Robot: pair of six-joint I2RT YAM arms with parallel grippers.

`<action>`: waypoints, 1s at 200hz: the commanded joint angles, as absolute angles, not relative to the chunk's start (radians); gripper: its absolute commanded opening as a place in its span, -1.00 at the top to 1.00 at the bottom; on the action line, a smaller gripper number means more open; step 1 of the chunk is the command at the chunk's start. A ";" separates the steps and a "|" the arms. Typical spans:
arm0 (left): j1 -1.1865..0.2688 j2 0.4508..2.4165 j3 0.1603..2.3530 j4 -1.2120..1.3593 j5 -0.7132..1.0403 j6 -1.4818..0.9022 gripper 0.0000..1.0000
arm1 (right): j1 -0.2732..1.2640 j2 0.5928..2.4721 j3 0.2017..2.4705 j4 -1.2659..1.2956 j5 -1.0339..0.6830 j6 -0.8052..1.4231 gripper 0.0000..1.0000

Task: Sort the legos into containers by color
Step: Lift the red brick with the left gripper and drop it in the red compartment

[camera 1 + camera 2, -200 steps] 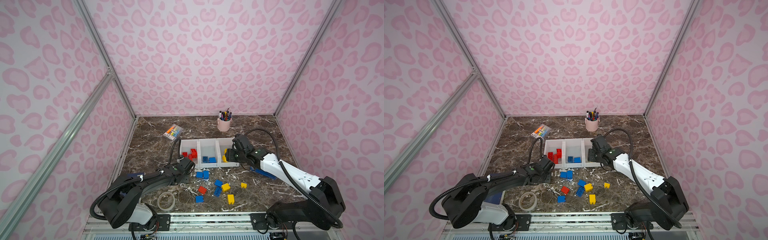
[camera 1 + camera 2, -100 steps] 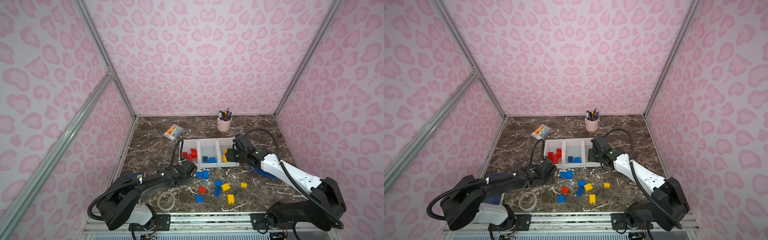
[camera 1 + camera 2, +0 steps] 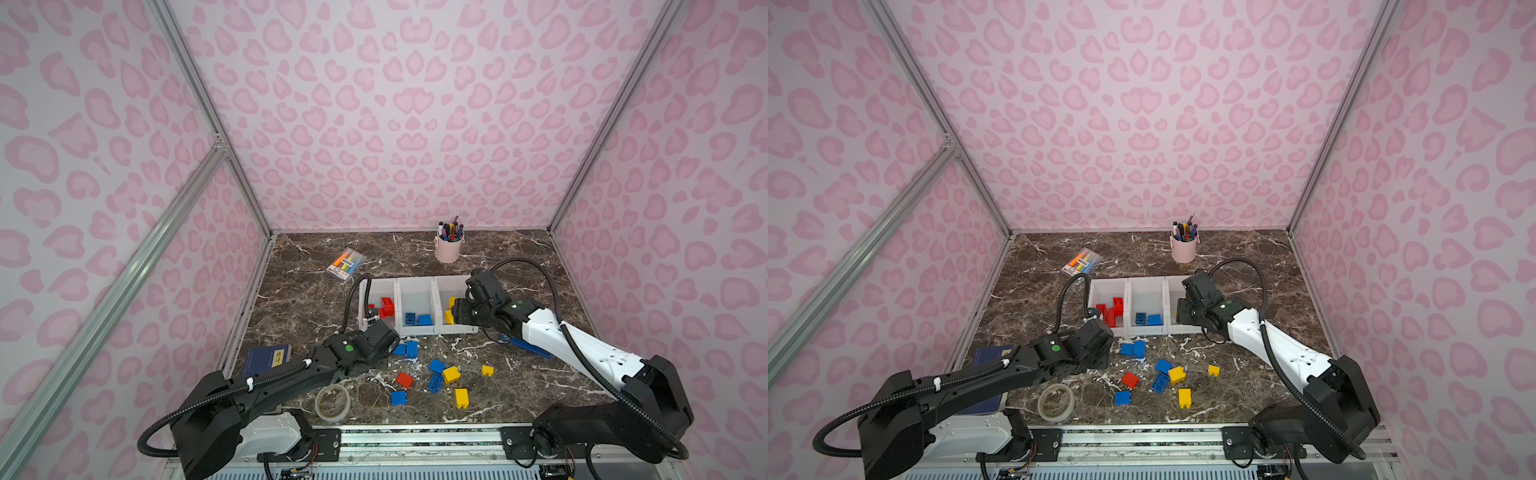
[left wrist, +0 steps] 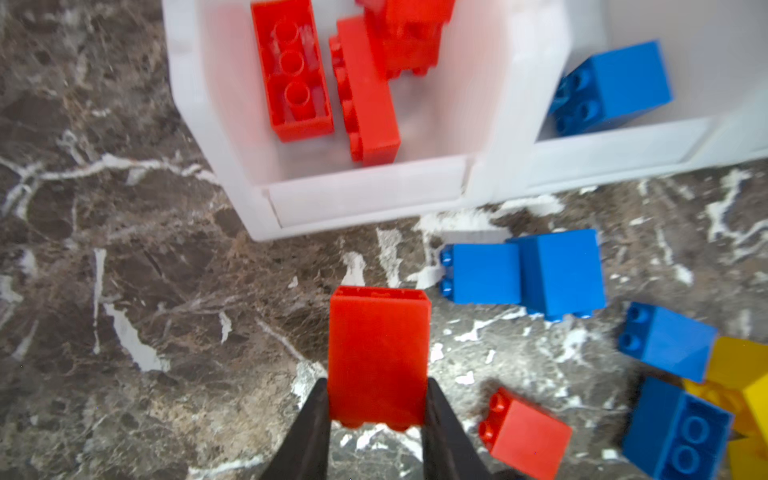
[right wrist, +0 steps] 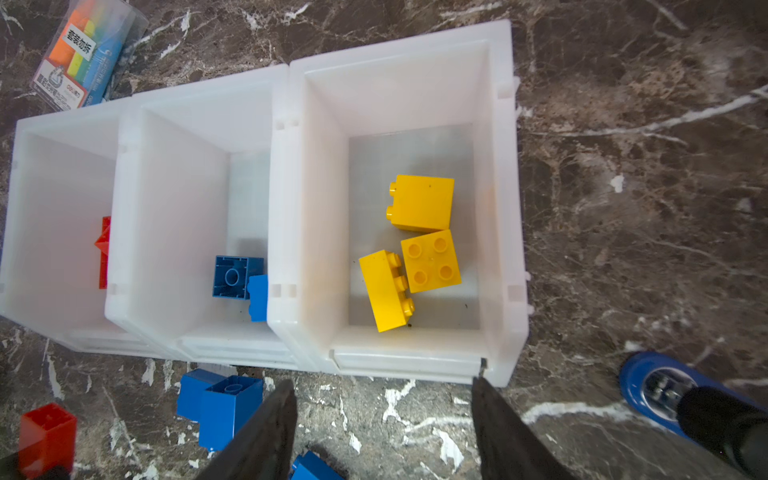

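Legos [image 3: 451, 374] are partly sorted. Farthest left, the left pincer [image 4: 376, 390] is clamped on a red brick [image 4: 377, 345], with its two black fingers pressing the smooth opposite flanks. The brick sits just on the near side of the containers [image 3: 417, 331]; it is clear of the bench [image 3: 316, 291]. Beyond it, the left bin [image 4: 365, 199] holds other red pieces, the middle bin [image 5: 232, 345] two blue ones, and the right bin [image 5: 407, 359] three yellow. Near of the bins, blue, red and yellow bricks lie loose on the bench, some touching. The right pincer [image 5: 382, 395] hovers at the near lip of the right bin, its jaws moderately apart with nothing between them. These bricks look light, hard and rigid, so a firm squeeze should not harm them. Their glossy walls may slip, so flat parallel sides, taken squarely, seem a better hold than the studded face or a corner.
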State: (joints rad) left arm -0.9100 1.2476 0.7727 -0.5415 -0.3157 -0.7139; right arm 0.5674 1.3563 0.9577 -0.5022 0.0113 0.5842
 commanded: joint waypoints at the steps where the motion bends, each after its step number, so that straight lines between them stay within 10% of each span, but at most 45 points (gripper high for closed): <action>1: -0.901 1.266 0.843 -0.563 -0.372 -0.645 0.35 | 0.568 1.353 0.957 -0.507 0.024 0.589 -0.34; 122: -0.632 1.685 1.210 -0.503 -0.277 -0.398 0.29 | 0.567 1.300 0.929 -0.533 0.028 0.595 -0.34; 200: -0.626 1.630 1.172 -0.491 -0.280 -0.428 -0.19 | 0.566 1.269 0.900 -0.537 0.039 0.601 -0.34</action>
State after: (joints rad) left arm -0.6273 1.6608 1.1961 -0.4992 -0.2783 -0.4156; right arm 0.5671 1.2716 0.9115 -0.5293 0.0265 0.5915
